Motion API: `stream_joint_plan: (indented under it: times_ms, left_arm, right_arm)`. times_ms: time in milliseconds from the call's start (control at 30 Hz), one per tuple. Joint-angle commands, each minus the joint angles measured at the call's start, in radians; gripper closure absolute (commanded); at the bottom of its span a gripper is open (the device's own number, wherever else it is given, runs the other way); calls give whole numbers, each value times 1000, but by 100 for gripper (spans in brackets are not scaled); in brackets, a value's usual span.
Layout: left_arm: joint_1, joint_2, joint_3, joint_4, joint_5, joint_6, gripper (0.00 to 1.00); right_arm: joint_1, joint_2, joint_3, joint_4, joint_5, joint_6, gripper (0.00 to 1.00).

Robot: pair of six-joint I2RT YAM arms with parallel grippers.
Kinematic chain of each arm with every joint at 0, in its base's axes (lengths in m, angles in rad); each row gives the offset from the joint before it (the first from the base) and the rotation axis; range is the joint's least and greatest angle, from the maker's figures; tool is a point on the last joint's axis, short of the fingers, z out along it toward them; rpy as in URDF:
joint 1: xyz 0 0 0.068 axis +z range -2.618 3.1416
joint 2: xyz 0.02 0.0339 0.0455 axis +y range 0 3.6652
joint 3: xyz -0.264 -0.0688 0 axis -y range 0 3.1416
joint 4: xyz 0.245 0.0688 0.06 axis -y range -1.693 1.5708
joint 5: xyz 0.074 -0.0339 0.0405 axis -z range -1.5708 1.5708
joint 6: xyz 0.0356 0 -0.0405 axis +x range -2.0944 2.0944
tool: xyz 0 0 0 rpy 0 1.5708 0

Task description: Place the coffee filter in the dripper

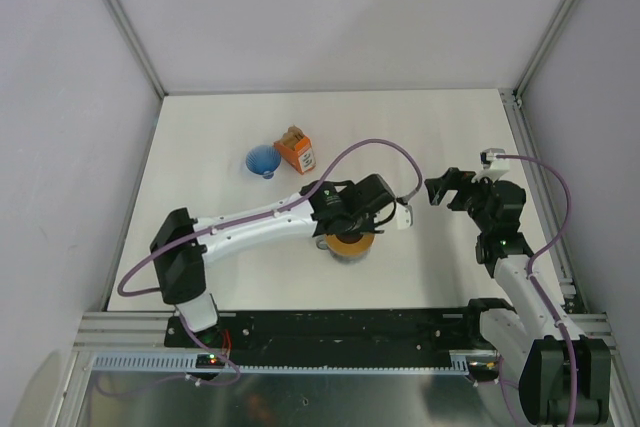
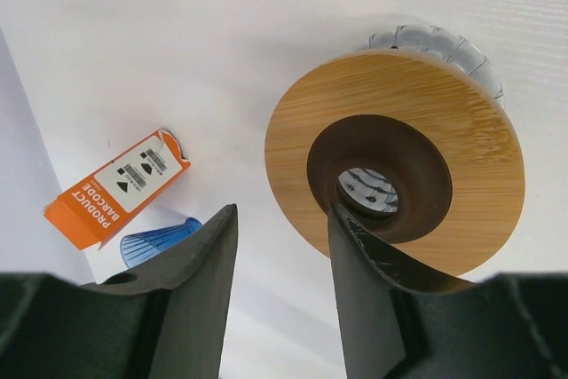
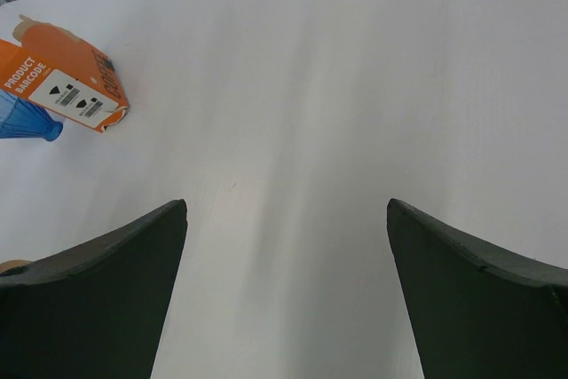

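Left claw (image 2: 284, 215): jaws apart, empty, hanging just over the cup.
Cup (image 2: 399, 95): grey, wooden ring on top, upright mid-table (image 1: 420, 127).
Right claw (image 3: 287, 206): jaws wide, empty, above bare table.
Box (image 1: 300, 155): orange, lying farther back.
Filter (image 1: 291, 133): seemingly the tan paper at the box's far end.
Dripper (image 1: 262, 159): blue, just left of the box.

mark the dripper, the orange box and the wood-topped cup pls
dripper (image 1: 261, 158): top view, blue cone's bowl.
orange box (image 2: 131, 177): left wrist view, white label.
wood-topped cup (image 2: 461, 148): left wrist view, wooden ring.
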Motion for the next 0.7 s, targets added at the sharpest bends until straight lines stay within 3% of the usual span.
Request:
stream_joint_plan:
  times_ms: [0, 167, 367, 667]
  left_arm:
    - [17, -74, 60, 2, -11, 6, 49]
    - [147, -137, 116, 3, 92, -54, 44]
    - [470, -206, 136, 37, 261, -229, 41]
    - [927, -304, -130, 283, 386, -371, 28]
  right_arm:
    - [-2, -11, 41, 18, -7, -5, 1]
    - [-2, -11, 41, 17, -6, -4, 1]
    - [-2, 1, 41, 25, -8, -3, 1]
    - [-26, 7, 41, 37, -19, 4, 1]
